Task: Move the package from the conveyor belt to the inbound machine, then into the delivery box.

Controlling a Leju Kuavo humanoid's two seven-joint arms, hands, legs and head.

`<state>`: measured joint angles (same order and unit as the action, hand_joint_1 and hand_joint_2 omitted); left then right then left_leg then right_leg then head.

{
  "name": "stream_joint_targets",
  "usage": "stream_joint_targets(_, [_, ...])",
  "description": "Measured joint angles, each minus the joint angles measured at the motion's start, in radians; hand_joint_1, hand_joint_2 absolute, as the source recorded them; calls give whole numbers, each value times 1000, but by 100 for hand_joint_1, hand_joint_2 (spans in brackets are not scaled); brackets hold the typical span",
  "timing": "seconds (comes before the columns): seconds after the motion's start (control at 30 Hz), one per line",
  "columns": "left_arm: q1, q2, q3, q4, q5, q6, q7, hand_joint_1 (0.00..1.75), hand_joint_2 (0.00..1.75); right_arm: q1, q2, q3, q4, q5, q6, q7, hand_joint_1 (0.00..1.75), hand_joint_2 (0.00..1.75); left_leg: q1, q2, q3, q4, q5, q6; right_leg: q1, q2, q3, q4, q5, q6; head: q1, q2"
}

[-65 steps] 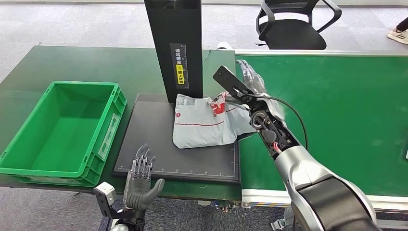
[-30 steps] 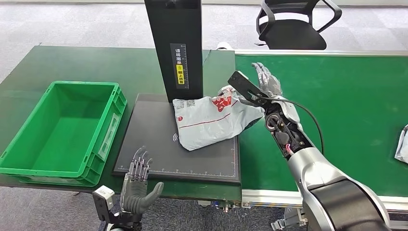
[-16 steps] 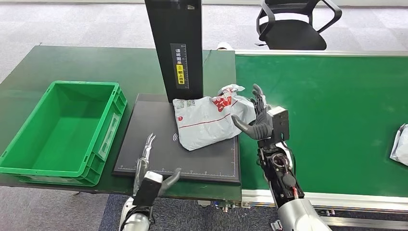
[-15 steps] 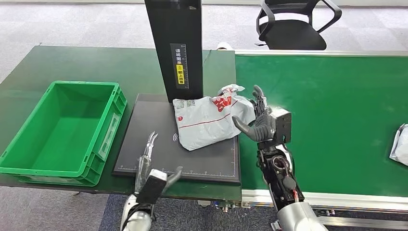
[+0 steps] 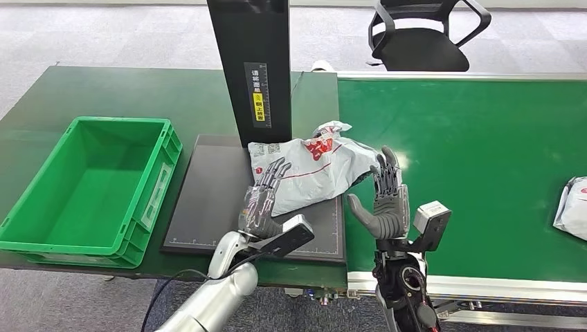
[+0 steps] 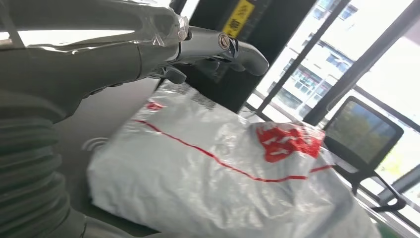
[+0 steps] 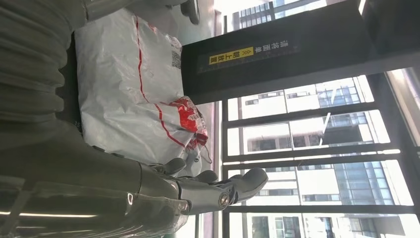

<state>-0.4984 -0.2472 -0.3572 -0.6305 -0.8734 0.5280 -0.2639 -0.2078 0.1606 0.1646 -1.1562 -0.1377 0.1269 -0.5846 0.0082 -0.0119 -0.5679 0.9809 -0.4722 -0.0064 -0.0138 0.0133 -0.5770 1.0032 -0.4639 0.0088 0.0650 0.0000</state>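
Grey poly mailer package point(image 5: 309, 173), red stripe and red print, lay on the black scan plate of the inbound machine point(image 5: 208, 200), up against the machine's black column point(image 5: 253, 62), one end overhanging toward the green conveyor belt point(image 5: 484, 152). So the belt-to-machine leg looked done; machine-to-box was the step in hand.

Left hand point(image 5: 263, 200) was at the package's near-left edge, fingers spread and extended over it. Contact unclear from the head view; left wrist view showed the fingers point(image 6: 237, 47) straight out above the bag, nothing gripped. Right hand point(image 5: 382, 200) stood just beside the package's right end, palm facing it, fingers apart, holding nothing.

Green delivery box point(image 5: 90, 183) sat to the left of the plate, well apart from the package. Second package point(image 5: 572, 207) waited at the belt's far right edge.

Next move, as I read it: left hand needs to close on the mailer, then lift it clear of the plate and carry it left over the box wall. Bag is slack and slippery-looking, so a shallow edge pinch could let it slide out
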Motion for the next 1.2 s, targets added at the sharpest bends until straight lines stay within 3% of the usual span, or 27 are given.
stream_joint_targets(0.3, [-162, -28, -81, 89, -33, -76, 93, 0, 175, 67, 1, -1, -71, -11, 36, -6, 0, 175, 0, 0, 0, 0, 0, 0, 0, 0, 0, 0, 0, 0, 0, 0])
stream_joint_targets(0.5, [-197, -28, -98, 104, -48, -84, 127, 0, 175, 78, 3, -2, -82, -11, 47, -7, 0, 175, 0, 1, 0, 0, 0, 0, 0, 0, 0, 0, 0, 0, 0, 0])
stream_joint_targets(0.63, [-278, -27, -124, 165, -104, -118, 253, 0, 175, 101, 9, -4, -118, -9, 68, -8, 0, 175, 0, 1, 0, 0, 0, 0, 0, 1, 0, 0, 0, 0, 0, 0])
stream_joint_targets(0.93, [-292, -24, -125, 250, -180, -190, 377, 0, 175, 140, 9, -4, -152, -9, 81, -15, 0, 175, 0, 1, 0, 0, 0, 0, 0, 1, 0, 0, 0, 0, 0, 0])
stream_joint_targets(1.2, [-287, -24, -139, 295, -211, -236, 410, 0, 175, 166, 9, -4, -165, -10, 85, -22, 0, 175, 0, 1, 0, 0, 0, 0, 0, 0, 0, 0, 0, 0, 0, 0])
